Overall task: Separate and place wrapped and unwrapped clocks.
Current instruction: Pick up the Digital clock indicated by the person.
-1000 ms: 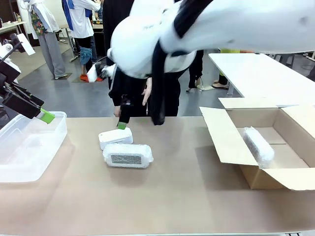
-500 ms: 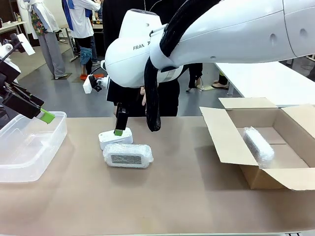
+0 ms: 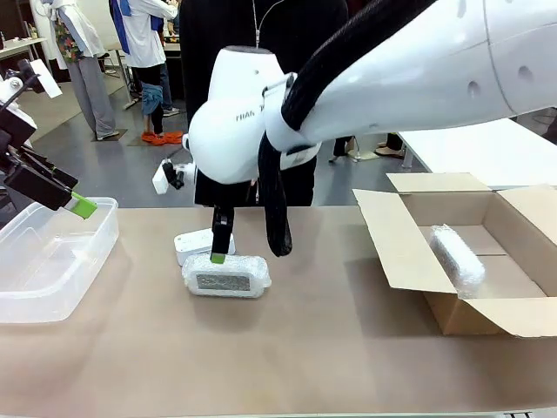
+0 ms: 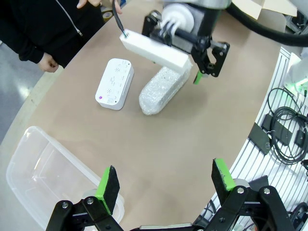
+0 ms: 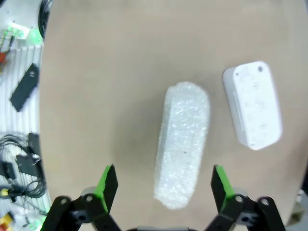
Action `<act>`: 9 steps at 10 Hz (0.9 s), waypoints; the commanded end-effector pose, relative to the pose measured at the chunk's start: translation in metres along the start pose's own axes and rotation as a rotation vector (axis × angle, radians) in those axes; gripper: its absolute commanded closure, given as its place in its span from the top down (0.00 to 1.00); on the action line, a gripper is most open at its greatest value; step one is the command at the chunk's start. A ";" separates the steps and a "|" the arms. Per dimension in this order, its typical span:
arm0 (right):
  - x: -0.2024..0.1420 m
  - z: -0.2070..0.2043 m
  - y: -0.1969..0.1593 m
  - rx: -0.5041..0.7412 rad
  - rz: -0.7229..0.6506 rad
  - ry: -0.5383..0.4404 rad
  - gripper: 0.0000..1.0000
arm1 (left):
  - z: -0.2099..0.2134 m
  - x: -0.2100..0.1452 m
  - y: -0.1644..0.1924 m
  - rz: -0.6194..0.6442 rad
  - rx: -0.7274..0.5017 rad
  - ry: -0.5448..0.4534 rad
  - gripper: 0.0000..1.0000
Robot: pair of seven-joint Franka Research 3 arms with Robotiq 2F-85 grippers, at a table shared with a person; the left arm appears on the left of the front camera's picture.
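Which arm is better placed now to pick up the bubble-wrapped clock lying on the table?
Right. The right gripper hangs open directly over the wrapped clock, straddling one end of it. The left gripper, also open, is off by the clear bin, far from that clock.

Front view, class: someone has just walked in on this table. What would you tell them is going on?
The right gripper is open and poised just over the bubble-wrapped clock at mid-table, not gripping it. The bare white clock lies just beyond it. A second wrapped clock already lies in the cardboard box. The left gripper hangs open and empty by the clear tub. A person in black stands at the far side.
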State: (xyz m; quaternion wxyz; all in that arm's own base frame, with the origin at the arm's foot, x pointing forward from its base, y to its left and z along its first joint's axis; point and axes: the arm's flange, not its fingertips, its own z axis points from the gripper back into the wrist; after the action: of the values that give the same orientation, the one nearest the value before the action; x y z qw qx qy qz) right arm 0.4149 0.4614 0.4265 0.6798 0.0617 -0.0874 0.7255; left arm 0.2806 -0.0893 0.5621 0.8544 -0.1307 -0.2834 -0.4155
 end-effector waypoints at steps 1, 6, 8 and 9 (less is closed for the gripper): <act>-0.001 -0.022 -0.002 0.005 -0.055 0.046 1.00 | 0.000 -0.001 0.000 0.003 -0.014 -0.007 1.00; -0.006 -0.061 -0.018 -0.014 -0.102 0.135 1.00 | 0.000 -0.001 0.000 0.003 -0.014 -0.007 1.00; -0.002 -0.079 -0.022 0.049 -0.078 0.128 1.00 | 0.000 -0.001 0.000 0.003 -0.014 -0.007 1.00; 0.000 -0.083 -0.023 0.047 -0.089 0.134 1.00 | 0.000 -0.001 0.000 0.003 -0.014 -0.007 1.00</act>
State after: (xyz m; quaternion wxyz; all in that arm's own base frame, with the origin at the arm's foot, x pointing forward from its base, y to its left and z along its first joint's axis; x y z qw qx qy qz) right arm 0.4367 0.4695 0.3464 0.7105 0.0397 -0.0302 0.7020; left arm 0.2806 -0.0893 0.5621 0.8544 -0.1307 -0.2834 -0.4155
